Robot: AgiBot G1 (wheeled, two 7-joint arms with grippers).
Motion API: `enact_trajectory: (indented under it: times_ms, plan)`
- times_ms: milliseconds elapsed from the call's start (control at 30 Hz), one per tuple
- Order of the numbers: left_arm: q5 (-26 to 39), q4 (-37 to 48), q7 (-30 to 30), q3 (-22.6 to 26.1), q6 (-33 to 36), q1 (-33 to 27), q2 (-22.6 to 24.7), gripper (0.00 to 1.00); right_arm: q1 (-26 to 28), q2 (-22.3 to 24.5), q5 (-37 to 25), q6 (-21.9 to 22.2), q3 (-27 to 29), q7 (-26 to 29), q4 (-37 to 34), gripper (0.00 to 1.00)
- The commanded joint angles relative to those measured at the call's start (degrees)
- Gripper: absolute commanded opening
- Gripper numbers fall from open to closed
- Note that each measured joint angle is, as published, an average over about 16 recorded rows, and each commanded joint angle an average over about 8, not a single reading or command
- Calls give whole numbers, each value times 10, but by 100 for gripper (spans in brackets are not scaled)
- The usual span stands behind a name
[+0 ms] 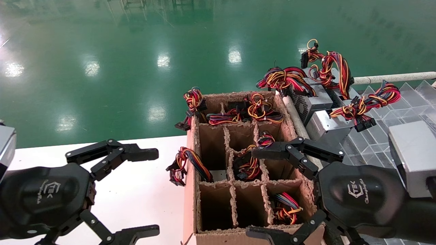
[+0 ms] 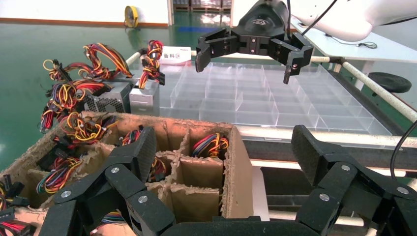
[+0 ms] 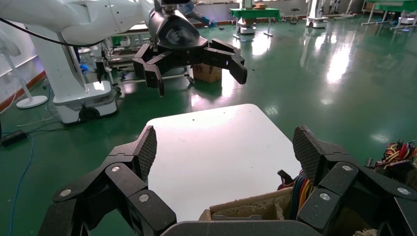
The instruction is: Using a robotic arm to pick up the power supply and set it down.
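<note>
Several silver-grey power supplies [image 1: 326,126] with red, yellow and orange wire bundles lie at the far right, beyond the carton; they also show in the left wrist view [image 2: 109,101]. More wire bundles [image 1: 250,166] stick out of the carton's cells. My right gripper [image 1: 252,192] hangs open over the carton's right-hand cells, holding nothing; its own view [image 3: 223,147] shows only the carton's edge and the table between the fingers. My left gripper [image 1: 155,192] hovers open over the white table, left of the carton, and is empty in its own view [image 2: 226,152].
The brown cardboard carton [image 1: 190,190] with dividers stands between the grippers, at the white table's [image 1: 143,204] right edge. A clear compartment tray [image 1: 374,146] lies to the right, with a pale rail [image 1: 395,78] behind it. Green floor lies beyond.
</note>
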Motion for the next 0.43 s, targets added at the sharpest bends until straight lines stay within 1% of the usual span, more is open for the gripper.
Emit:
enact_trajectory:
  times_ms: [33, 433]
  plan:
    - [0, 0, 0, 0, 0, 0, 0, 100, 0, 0, 0, 0, 0, 0, 0, 100]
    - [0, 0, 0, 0, 0, 0, 0, 100, 0, 0, 0, 0, 0, 0, 0, 100]
